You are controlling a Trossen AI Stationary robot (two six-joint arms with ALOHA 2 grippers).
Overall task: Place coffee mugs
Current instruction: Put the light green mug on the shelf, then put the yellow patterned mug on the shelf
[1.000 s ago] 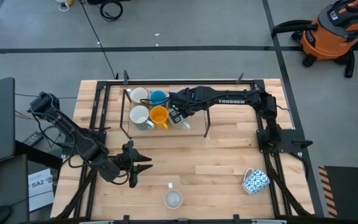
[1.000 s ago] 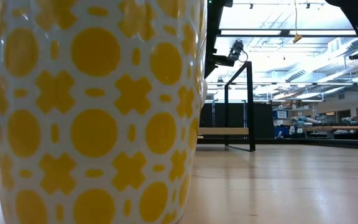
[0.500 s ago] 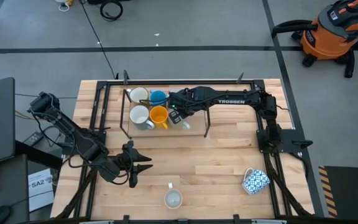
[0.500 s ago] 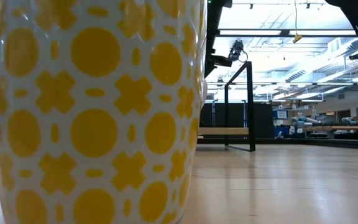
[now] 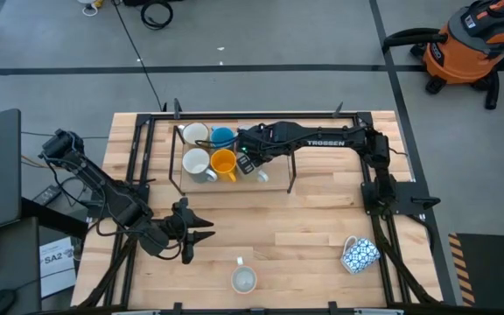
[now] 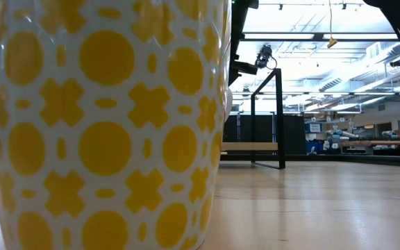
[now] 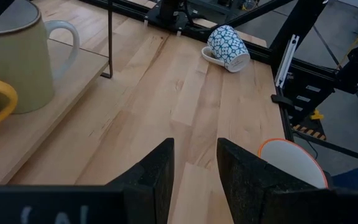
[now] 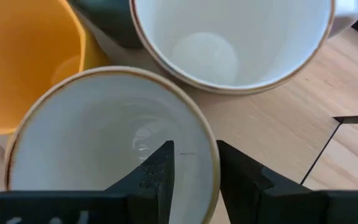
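High view showed my right gripper [image 5: 250, 164] over the black wire rack [image 5: 234, 184] near the worktop's far edge, beside the orange-yellow ceramic mug [image 5: 223, 163]. In the right wrist view its fingers [image 8: 157, 174] straddled the rim of a white, brown-rimmed ceramic mug [image 8: 104, 143] directly beneath, one inside and one outside; I could not tell whether they gripped. The left gripper [image 5: 201, 234], jaws apart, waited near the left edge, nearer to the white mug [image 5: 244, 279] at the near edge than to the blue-patterned mug [image 5: 360, 254] lying on its side toward the right edge.

Orange mug [image 5: 224, 163], blue-patterned mug [image 5: 359, 254]
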